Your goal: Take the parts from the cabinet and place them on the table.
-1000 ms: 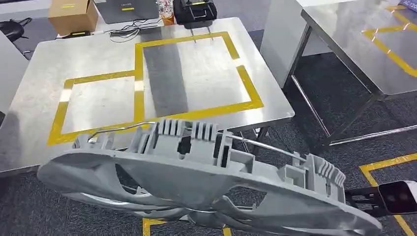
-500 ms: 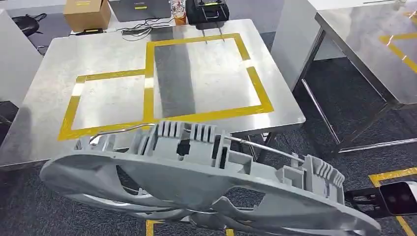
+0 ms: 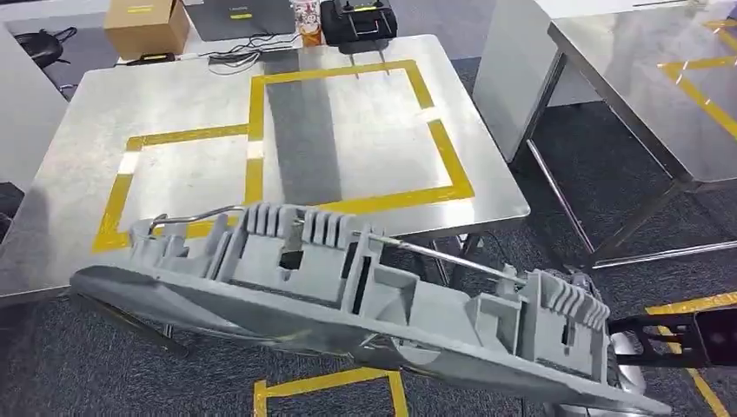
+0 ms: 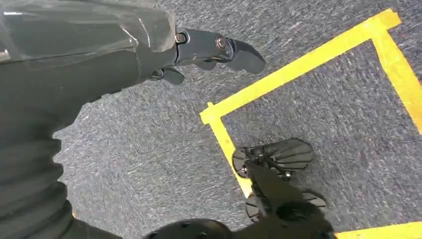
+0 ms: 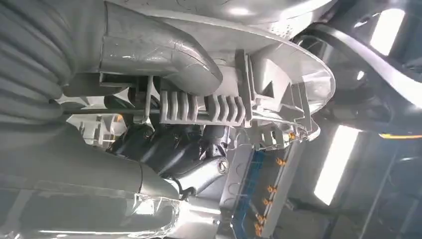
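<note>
The robot carries the large grey moulded-plastic part [image 3: 348,295], ribbed and threaded by a thin metal rod, just short of the steel table with yellow tape squares [image 3: 78,130]. The right hand [image 5: 164,144] has thumb and dark fingers clamped on its ribbed edge. The left hand [image 4: 199,50] hangs empty, fingers spread. The part looks stiff, bulky, probably light; one-end grip invites sagging.

The grey part [image 3: 348,295] tips from near-flat to steeply edge-on, ribbed side now facing up, its left end nearer the counter's [image 3: 78,200] front edge.
</note>
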Action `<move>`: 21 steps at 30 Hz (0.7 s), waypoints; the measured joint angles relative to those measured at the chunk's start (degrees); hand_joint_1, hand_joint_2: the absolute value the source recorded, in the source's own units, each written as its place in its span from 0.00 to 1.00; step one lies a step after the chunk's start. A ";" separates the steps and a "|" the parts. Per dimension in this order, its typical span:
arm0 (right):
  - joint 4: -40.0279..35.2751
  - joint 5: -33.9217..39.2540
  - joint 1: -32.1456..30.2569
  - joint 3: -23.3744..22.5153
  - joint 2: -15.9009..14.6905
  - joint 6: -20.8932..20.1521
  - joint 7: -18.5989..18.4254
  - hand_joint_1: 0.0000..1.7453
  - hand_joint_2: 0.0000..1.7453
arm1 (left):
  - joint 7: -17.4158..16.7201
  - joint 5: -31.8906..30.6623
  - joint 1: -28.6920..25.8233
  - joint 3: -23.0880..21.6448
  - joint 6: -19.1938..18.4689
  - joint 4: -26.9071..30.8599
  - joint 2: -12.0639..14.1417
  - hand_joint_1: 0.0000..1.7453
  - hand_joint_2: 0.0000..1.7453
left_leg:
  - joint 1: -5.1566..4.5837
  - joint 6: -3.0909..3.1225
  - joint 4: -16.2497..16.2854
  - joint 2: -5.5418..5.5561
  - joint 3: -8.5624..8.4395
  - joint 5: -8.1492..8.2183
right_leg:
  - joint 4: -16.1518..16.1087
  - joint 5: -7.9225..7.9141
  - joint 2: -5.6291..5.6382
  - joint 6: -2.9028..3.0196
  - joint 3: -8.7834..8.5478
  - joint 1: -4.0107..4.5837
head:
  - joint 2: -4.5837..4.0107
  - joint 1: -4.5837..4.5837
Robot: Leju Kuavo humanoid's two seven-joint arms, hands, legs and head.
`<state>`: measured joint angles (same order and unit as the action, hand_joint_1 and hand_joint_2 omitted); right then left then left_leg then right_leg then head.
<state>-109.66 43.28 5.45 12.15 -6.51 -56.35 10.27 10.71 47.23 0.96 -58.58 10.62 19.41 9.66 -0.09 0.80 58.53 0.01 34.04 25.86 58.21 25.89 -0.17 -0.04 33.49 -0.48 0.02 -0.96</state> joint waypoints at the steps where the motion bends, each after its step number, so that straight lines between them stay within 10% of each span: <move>1: 0.00 -0.13 0.19 0.07 -0.02 0.00 0.07 0.95 1.00 | 0.02 0.00 -0.12 0.04 0.00 0.00 -0.02 0.00 1.00 | -0.11 0.20 0.00 0.07 0.10 0.03 | -0.11 0.00 -0.07 -0.30 -0.05 -0.14 | 0.00 0.02; 4: 0.00 -0.79 0.77 0.15 -0.33 0.00 0.64 0.95 1.00 | 0.13 0.07 -0.32 0.15 0.00 0.00 -0.07 0.00 1.00 | 0.35 1.25 -1.76 0.15 -1.18 -1.02 | 1.33 0.93 -0.03 -0.86 0.69 -0.06 | 0.00 0.18; 8: 0.04 -1.49 1.04 0.31 -0.70 0.04 1.38 0.95 1.00 | 0.24 0.07 -0.33 0.33 0.02 0.00 -0.15 0.00 1.00 | 0.36 1.55 -1.73 0.27 -1.02 -1.13 | 17.87 6.90 0.05 -0.70 8.92 -0.30 | 0.02 0.31; 10: 0.04 -1.64 1.06 0.39 -0.85 0.13 1.47 0.95 1.00 | 0.26 0.07 -0.33 0.35 0.02 0.00 -0.24 0.00 1.00 | 0.39 1.47 -1.69 0.47 -1.13 -1.03 | 15.29 5.04 0.04 -1.69 8.09 -0.57 | 0.00 0.33; 13: 0.04 -1.92 1.26 0.44 -1.07 0.44 1.58 0.95 1.00 | 0.28 -0.11 -0.31 0.44 0.02 0.00 -0.42 0.00 1.00 | 0.48 0.68 -1.10 0.79 -1.18 -0.50 | 0.08 -0.54 0.02 -2.76 1.06 -1.05 | 0.00 0.37; 19: -0.04 -2.67 1.42 0.48 -1.38 0.46 2.32 0.95 1.00 | 0.50 -0.79 -0.28 0.50 0.07 0.00 -0.37 0.00 1.00 | 0.58 -1.15 0.37 0.68 -0.47 0.89 | -0.42 -0.57 0.16 0.09 0.23 -1.01 | 0.00 0.24; 21: -0.04 -2.69 1.44 0.52 -1.38 0.46 2.47 0.95 1.00 | 0.55 -0.79 -0.22 0.55 0.17 0.00 -0.26 0.00 1.00 | 0.82 -1.69 8.06 0.43 3.38 4.47 | -0.42 -0.18 0.12 0.69 -0.10 -0.96 | 0.00 -0.04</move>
<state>-109.70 40.59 6.89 12.68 -7.89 -55.89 12.74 11.26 46.45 0.74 -58.03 10.80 19.41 9.40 0.73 -0.90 66.59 0.45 37.41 30.33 57.79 25.71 -0.05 0.65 33.39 -1.43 0.02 -1.00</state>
